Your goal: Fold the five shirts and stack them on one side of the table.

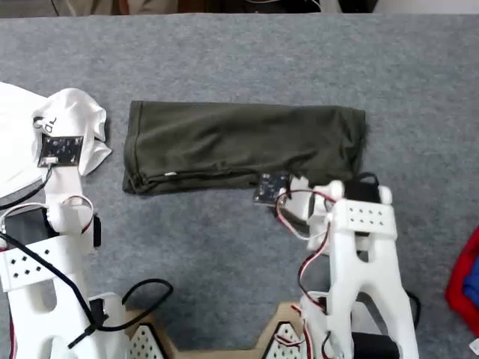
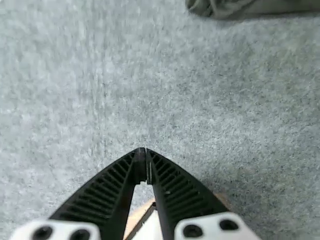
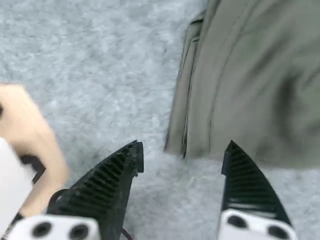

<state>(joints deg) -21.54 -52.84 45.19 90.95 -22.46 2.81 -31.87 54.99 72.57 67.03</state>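
Grey carpet-like cloth is being used to cover the worktop (image 1: 247,52), where an olive shirt (image 1: 239,146) is lying folded into a long band, its long axis running from side to side across the middle. The right arm (image 1: 363,247) is being held at the band's near edge, toward its right end. The right arm's jaws are being kept spread wide, with the shirt's near hem lying just ahead of and between the 2 tips. The left arm (image 1: 45,247) is being held well apart to the left, beside a crumpled white shirt (image 1: 75,120) at the worktop's left edge. The left arm's jaws are being kept pressed together over bare cloth, with nothing pinched, and the olive shirt's left corner is lying farther ahead of them. A red and blue item (image 1: 465,277) is lying at the right edge. Of the shirts in view, 1 is judged partly folded. The next grasp is likely being left to the nearer right arm, at the hem facing its jaws.
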